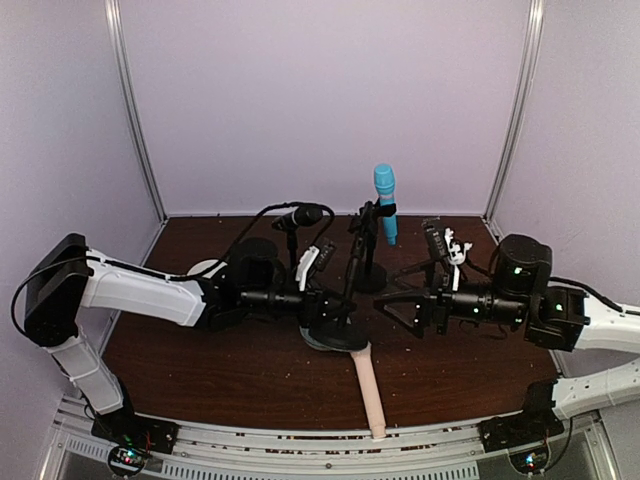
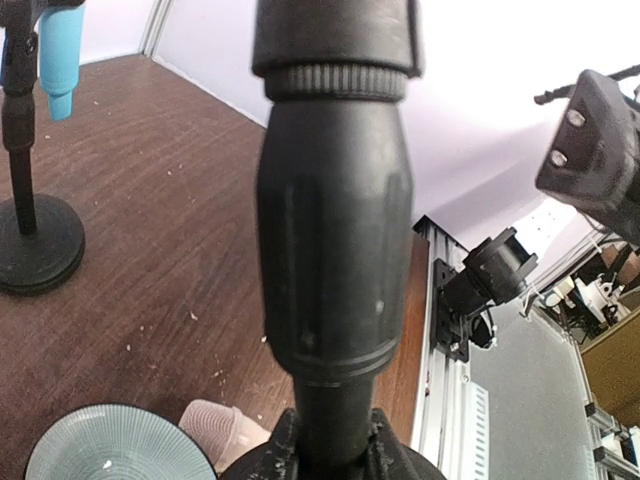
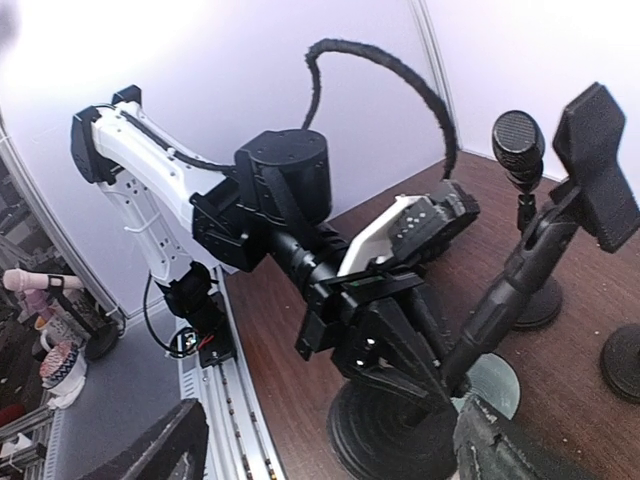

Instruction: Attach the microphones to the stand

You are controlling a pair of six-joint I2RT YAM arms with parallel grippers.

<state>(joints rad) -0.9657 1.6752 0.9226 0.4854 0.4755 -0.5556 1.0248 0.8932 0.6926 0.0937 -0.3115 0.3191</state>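
The left gripper (image 1: 338, 305) is clenched on the pole of the empty stand (image 1: 356, 255) in the middle of the table, and the right gripper (image 1: 386, 292) is open just right of it. The pink microphone (image 1: 368, 388) lies near the front edge. The blue microphone (image 1: 385, 200) and the black microphone (image 1: 303, 215) sit on stands farther back.

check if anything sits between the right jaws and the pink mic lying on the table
Nothing visible does. The pink mic lies on the table by the front edge, with bare wood between it and the right gripper, whose jaws are open. The grey bowl sits at its far end only, off to the left.
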